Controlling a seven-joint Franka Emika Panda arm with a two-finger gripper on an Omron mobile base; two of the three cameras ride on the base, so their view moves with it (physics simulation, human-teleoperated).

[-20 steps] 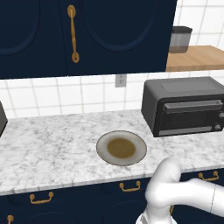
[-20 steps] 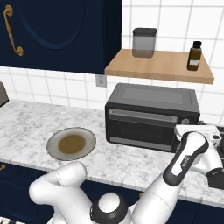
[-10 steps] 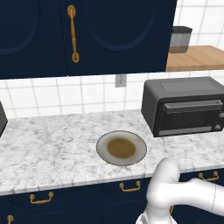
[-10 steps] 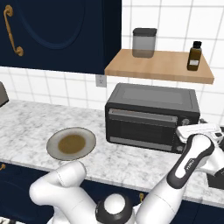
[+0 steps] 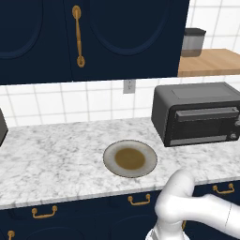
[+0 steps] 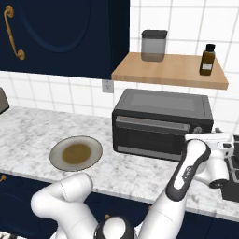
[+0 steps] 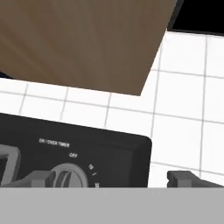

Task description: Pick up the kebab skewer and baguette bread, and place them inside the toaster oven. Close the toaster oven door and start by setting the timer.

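Observation:
The toaster oven point(image 5: 197, 112) point(image 6: 161, 123) stands on the marble counter with its door point(image 5: 205, 123) point(image 6: 154, 135) shut. The glass is dark, and the kebab skewer and baguette bread are out of view. My hand point(image 6: 207, 139) hovers at the oven's right end, close to the front. In the hand view my gripper point(image 7: 113, 179) is open and empty. The round timer knob point(image 7: 68, 175) point(image 6: 198, 129) point(image 5: 233, 136) sits just inside the left fingertip point(image 7: 43, 177), and the right fingertip point(image 7: 183, 177) is off past the oven's edge.
An empty plate point(image 5: 130, 158) point(image 6: 76, 153) with a brown centre lies left of the oven. Above the oven is a wooden shelf point(image 6: 170, 70) with a canister point(image 6: 153, 45) and a dark bottle point(image 6: 207, 59). Navy cabinets point(image 5: 93, 37) hang overhead.
My hand has crept slightly left toward the oven's right end. The jaws stay open, and the oven and plate have not moved.

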